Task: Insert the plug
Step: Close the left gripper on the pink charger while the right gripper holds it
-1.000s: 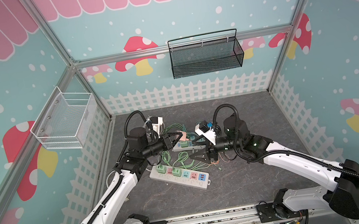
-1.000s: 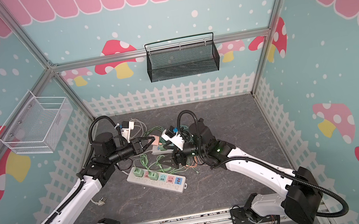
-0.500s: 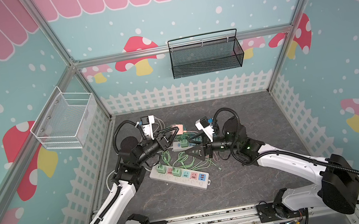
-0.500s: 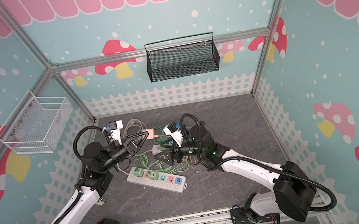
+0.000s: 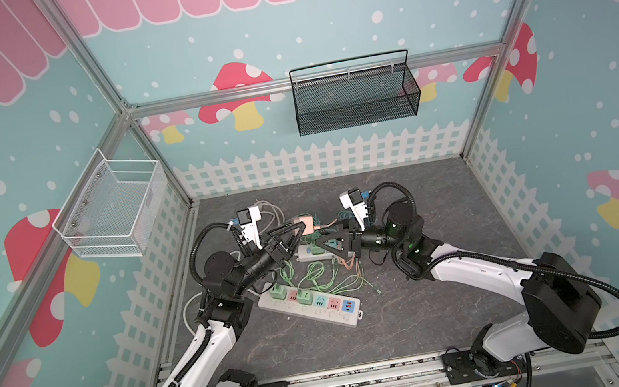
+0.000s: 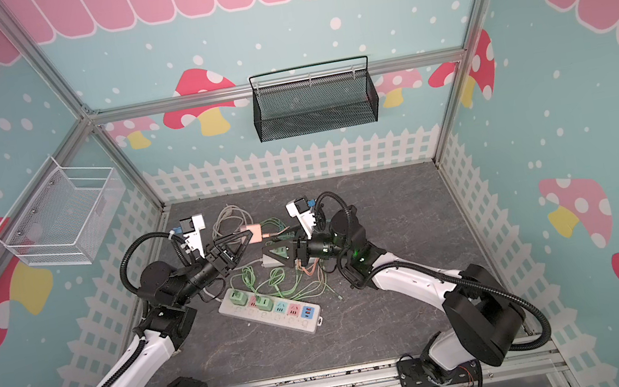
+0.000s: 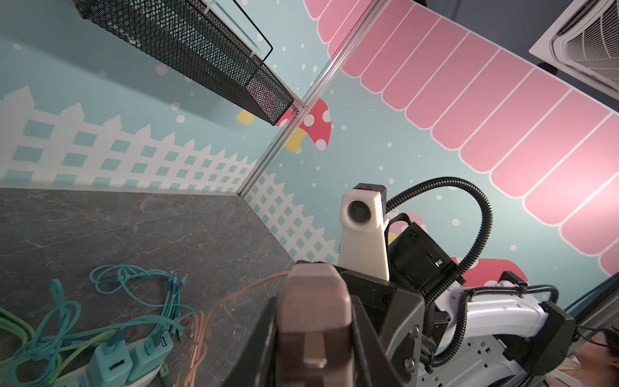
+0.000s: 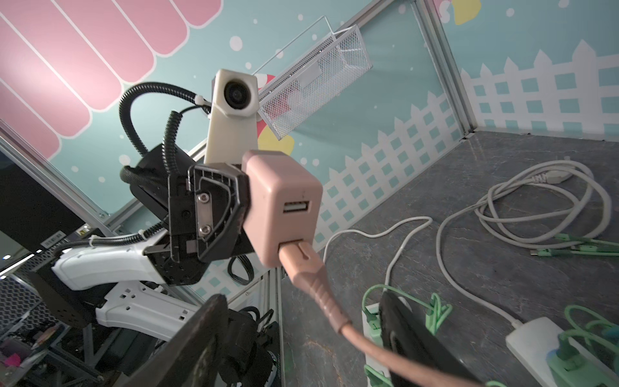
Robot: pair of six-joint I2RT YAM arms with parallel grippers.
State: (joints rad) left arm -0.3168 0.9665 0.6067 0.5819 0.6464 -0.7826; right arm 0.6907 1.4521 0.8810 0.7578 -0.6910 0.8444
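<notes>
On floor (image 5: pixel 423 311), 2 power strips (image 5: pixel 346 317); left claw (image 5: pixel 297 231) clamps 1 pink charger (image 8: pixel 281 201); right claw (image 5: pixel 323 243) gapes around 1 pink cable (image 8: pixel 321 298). Mounted: 1 black basket (image 5: pixel 354 99), 1 white basket (image 5: pixel 112 209).

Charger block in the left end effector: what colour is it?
Charger block: pale pink, clearest in the right wrist view.

The white left arm (image 5: pixel 206 349) bends at its elbow and reaches inward, its black left gripper (image 5: pixel 298 228) clamped on a pink square plastic charger block (image 8: pixel 281 197). The white right arm (image 5: pixel 475 267) stretches toward that block, right gripper (image 5: pixel 326 244) just beside it, jaws apart.
</notes>
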